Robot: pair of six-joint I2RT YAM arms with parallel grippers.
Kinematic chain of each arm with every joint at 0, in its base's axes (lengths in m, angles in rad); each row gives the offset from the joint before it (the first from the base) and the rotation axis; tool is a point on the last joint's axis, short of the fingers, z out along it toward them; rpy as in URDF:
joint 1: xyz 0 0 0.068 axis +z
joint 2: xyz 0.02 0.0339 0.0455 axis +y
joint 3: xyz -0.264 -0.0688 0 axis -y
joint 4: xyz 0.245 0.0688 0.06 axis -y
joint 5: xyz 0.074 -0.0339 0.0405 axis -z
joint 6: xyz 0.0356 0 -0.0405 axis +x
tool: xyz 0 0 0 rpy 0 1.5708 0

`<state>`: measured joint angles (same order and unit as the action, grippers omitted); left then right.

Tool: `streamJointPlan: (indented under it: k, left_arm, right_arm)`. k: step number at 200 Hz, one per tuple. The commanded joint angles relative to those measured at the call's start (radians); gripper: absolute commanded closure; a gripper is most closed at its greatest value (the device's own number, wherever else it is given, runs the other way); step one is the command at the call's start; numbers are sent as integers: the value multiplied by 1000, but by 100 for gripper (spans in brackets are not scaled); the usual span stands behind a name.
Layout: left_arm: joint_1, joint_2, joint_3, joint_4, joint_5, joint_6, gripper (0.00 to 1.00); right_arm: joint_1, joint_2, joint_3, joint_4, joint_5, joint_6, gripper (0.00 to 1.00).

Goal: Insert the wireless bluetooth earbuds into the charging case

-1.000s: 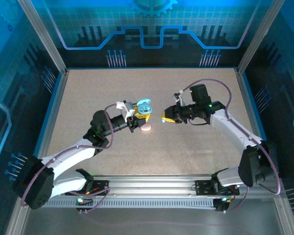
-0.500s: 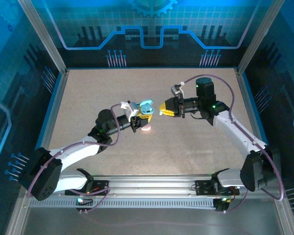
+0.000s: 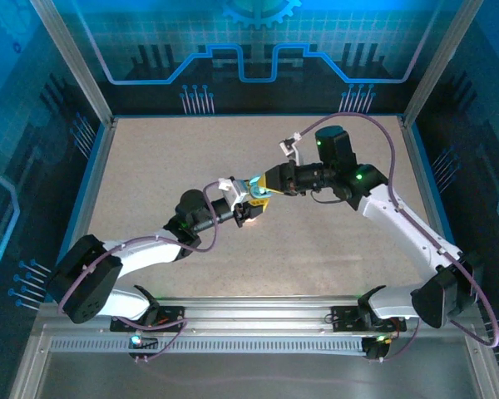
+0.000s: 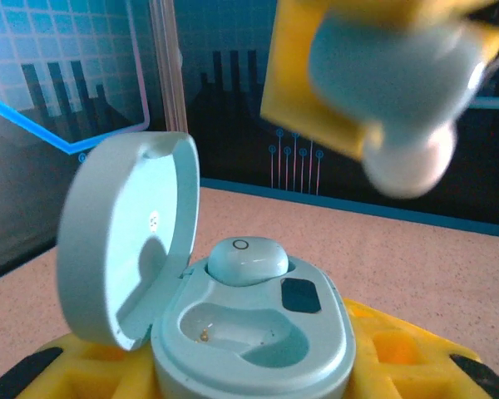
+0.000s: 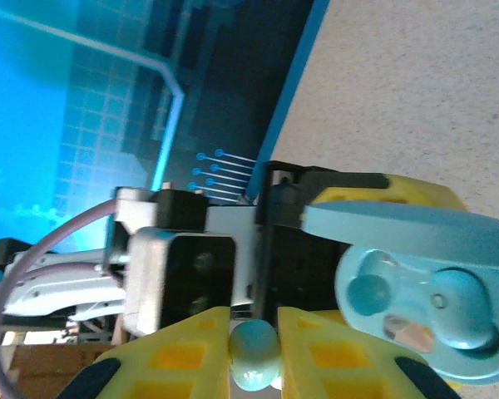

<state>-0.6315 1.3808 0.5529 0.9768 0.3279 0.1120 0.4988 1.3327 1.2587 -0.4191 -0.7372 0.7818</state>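
Nearest my left wrist camera, the left gripper (image 4: 233,370) is clamped on the base of the charging case (image 4: 254,337), with a yellow pad on either side of the shell. The case is open, and its lid (image 4: 125,241) stands up from the left of the base. The socket on the near side of the case is empty. The one on its far side holds a seated earbud (image 4: 245,259).

Above the case and off to its right, the right gripper (image 5: 254,332) has its jaws pinched together on the second earbud (image 5: 254,356) — a small teal bud held by its rounded body. From overhead the two grippers sit almost nose to nose, the case between them, above the middle of the table (image 3: 150,166).

I judge the bud to be very light, hard and glossy, so a sideways nudge could roll it or squirt it out of the pinch. I'd keep hold across its widest part with a modest squeeze. The case looks rigid, but its hinge is probably the weak point — the grip belongs on the base, never the lid. The empty socket is contoured, so I expect the bud must go down squarely.
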Motion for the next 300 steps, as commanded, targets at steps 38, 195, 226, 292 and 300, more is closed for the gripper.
streamJointPlan:
  k: [38, 195, 226, 292, 300]
  left_arm:
    - [-20, 19, 43, 97, -14, 8, 71]
    - [-35, 24, 45, 122, -9, -3, 71]
    - [-35, 20, 44, 127, -14, -6, 71]
    - [-36, 17, 42, 135, -20, -11, 71]
    - [-36, 17, 42, 134, -19, -12, 71]
  right_arm:
    - [60, 16, 54, -63, 163, -75, 81]
    - [108, 51, 72, -112, 306, -124, 79]
    - [114, 53, 85, -155, 352, -140, 78]
    - [133, 55, 141, -223, 412, -167, 68]
    - [135, 56, 146, -229, 415, -167, 68]
